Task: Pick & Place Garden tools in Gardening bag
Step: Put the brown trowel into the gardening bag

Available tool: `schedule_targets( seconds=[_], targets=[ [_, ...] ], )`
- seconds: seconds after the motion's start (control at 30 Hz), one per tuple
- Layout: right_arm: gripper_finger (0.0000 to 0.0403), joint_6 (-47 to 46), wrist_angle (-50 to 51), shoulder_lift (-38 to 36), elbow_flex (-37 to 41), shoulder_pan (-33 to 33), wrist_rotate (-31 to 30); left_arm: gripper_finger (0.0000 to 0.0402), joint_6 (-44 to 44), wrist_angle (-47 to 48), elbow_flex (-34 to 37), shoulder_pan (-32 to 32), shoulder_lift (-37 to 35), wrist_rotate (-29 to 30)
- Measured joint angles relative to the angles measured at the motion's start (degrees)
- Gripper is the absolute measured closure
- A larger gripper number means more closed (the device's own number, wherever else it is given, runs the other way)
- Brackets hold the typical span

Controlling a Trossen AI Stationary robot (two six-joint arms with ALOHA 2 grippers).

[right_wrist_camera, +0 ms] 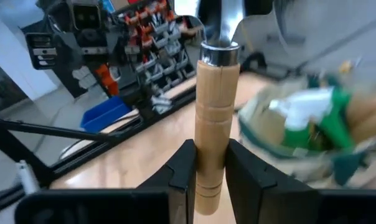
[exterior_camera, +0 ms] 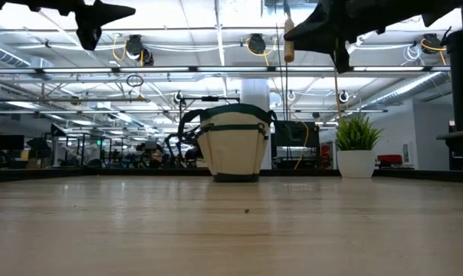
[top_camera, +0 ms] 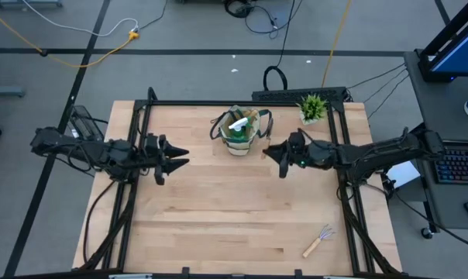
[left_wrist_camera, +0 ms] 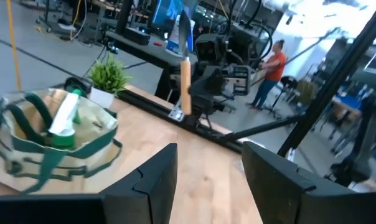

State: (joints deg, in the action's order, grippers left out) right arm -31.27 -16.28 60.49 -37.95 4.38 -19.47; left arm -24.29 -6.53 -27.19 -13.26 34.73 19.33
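The beige gardening bag stands at the far middle of the table, with a green spray bottle in it. My right gripper hovers just right of the bag, shut on a wooden-handled trowel. The trowel stands upright with its metal blade on top. Left of the bag, my left gripper hangs above the table, open, with nothing between its fingers. A hand rake lies flat near the front right corner. My right gripper pinches the trowel's wooden handle between its two fingers, in the handle's lower half, below the metal ferrule. The fingers come level from the table's right side and lie across the handle. The trowel stands upright, well clear of the table.
A small potted plant stands at the far right, behind my right arm. Black frame rails run along the far edge and both sides of the table. Bare wood lies between the arms and the near edge.
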Motion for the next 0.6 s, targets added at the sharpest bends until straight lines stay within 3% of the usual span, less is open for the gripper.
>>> schedule_targets(
  seconds=[0.23, 0.6],
  targets=[
    [0.0349, 17.29, -0.16, -3.28, -2.68, -2.09, -0.05, 0.0218, -4.96, -7.21, -0.01, 0.0, 5.06, 0.0],
    [0.0349, 45.58, 8.76, -2.45, -16.91, -2.92, -2.38, 0.0218, -7.21, -8.54, -0.01, 0.01, 8.09, -1.37]
  ],
)
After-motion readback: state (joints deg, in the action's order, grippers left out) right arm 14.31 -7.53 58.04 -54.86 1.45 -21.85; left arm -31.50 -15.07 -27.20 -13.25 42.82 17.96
